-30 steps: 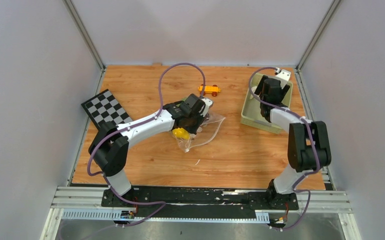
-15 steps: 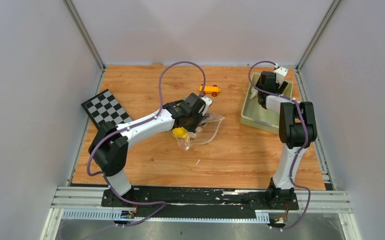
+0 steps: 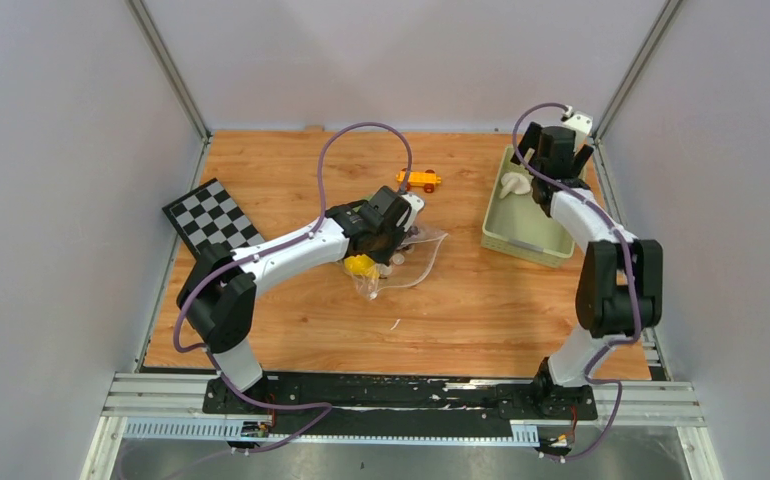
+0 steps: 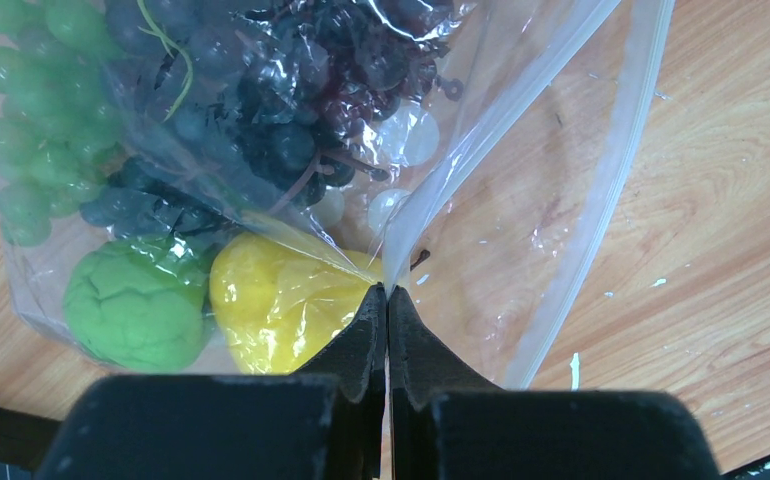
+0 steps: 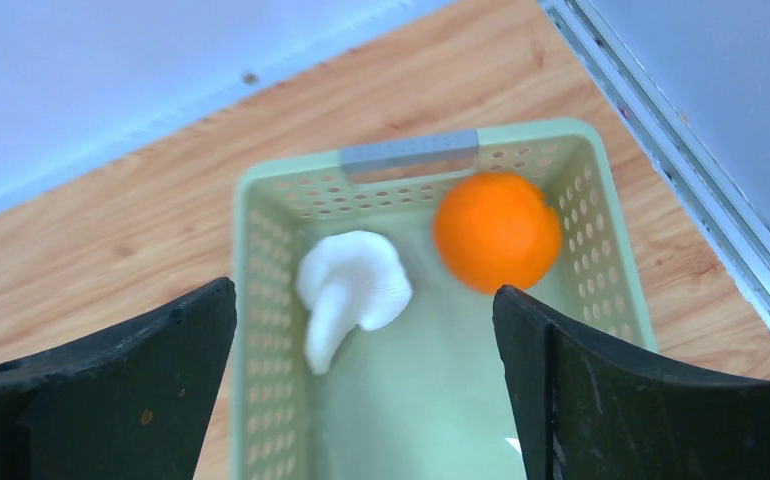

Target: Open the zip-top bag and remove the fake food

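Note:
The clear zip-top bag [image 3: 416, 262] lies mid-table. My left gripper [image 4: 388, 292] is shut on a fold of the bag's plastic [image 4: 521, 200], just inside its white zip strip [image 4: 611, 170]. The bag holds a yellow pear [image 4: 271, 300], a green round piece [image 4: 136, 305], dark purple grapes [image 4: 291, 90] and green grapes [image 4: 31, 130]. My right gripper [image 5: 363, 300] is open and empty above the pale green basket [image 5: 408, 155]. A white mushroom [image 5: 353, 290] and an orange ball [image 5: 496, 230] lie in the basket.
An orange-yellow toy car [image 3: 419, 180] stands behind the bag. A checkerboard card [image 3: 211, 215] lies at the left. The basket [image 3: 526, 240] sits at the right, close to the right wall rail. Grey walls enclose the table on three sides.
My right gripper has swung up and toward the basket's far right end, uncovering the white mushroom in the basket. My left gripper and the bag have stayed still.

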Action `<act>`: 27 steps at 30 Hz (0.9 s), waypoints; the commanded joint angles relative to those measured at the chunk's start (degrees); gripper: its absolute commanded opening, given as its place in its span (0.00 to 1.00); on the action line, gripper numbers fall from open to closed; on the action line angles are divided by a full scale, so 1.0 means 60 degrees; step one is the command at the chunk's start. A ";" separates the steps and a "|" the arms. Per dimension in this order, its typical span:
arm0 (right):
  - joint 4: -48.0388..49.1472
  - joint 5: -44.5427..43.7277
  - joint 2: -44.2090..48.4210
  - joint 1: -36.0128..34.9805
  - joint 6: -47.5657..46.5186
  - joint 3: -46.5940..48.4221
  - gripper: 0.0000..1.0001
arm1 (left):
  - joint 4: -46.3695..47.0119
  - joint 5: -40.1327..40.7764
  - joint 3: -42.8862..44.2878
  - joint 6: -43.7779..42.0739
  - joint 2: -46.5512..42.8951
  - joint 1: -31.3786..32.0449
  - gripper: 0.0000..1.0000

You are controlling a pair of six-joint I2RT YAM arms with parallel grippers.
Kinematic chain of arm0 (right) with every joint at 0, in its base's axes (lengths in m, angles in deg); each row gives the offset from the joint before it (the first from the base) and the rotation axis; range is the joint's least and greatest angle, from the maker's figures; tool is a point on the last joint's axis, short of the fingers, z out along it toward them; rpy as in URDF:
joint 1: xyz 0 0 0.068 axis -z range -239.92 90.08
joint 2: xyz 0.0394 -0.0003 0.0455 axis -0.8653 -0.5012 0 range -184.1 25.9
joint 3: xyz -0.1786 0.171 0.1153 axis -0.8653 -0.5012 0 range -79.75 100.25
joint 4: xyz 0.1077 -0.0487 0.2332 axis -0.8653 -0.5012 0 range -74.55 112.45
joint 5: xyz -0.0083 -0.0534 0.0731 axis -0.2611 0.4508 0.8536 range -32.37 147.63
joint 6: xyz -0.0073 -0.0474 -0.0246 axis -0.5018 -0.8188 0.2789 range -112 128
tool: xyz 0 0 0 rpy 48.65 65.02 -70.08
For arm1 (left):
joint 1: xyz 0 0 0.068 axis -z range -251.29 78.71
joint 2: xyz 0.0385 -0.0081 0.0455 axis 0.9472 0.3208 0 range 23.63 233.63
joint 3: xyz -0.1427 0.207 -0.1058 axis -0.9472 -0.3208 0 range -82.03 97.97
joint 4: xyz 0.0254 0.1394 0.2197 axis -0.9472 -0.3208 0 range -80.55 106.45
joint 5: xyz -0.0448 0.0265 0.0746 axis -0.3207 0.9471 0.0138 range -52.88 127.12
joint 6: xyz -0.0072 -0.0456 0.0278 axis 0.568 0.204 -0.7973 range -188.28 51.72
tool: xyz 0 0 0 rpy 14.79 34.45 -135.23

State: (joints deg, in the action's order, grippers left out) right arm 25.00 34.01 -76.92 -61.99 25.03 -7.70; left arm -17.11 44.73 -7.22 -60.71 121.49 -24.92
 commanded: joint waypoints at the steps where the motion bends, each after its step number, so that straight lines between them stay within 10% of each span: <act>1: -0.0847 0.1904 0.2021 -0.0152 -0.0251 -0.0595 1.00 | 0.0068 0.0096 0.0364 -0.0155 -0.0504 0.0005 0.00; 16: -0.0038 0.5421 0.6676 -0.3172 0.2406 -0.5738 0.84 | -0.0003 0.0559 0.0358 -0.0235 -0.0646 0.0006 0.00; 27: 0.3886 0.5704 0.5953 -0.5427 0.3937 -0.7546 0.70 | 0.0173 0.0373 0.0160 -0.0122 -0.1100 0.0006 0.00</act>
State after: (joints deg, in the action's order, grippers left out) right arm 34.31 66.49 -37.91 -91.82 44.94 -53.54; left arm -17.35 46.68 -6.83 -61.10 117.73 -24.92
